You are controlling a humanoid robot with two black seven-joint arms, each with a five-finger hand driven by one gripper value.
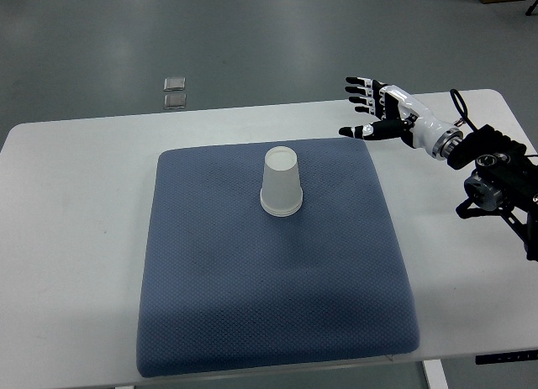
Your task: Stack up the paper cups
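Grey floor runs behind a white worktop (76,179), and on the floor beyond the worktop's far edge lie two small square metal plates (175,92), one just behind the other. The middle of the worktop is covered by a blue padded mat (252,322).

From the top view, the paper cup (281,182) is my landmark. It stands upside down on the mat, rim down and closed base up, a little toward the far side of the mat's middle. Whether it is one cup or several already nested I cannot tell.

My right hand (382,112) hovers to the right of the cup and farther back, over the mat's far right corner, well apart from the cup. Its fingers (357,91) are spread wide and straight, holding nothing. My left arm does not show.

I judge the cup light, thin-walled and easy to crush or tip, so a soft grip matters. I would take it around the side wall, about midway up, thumb on one side and fingers opposite, squeezing only enough to lift.
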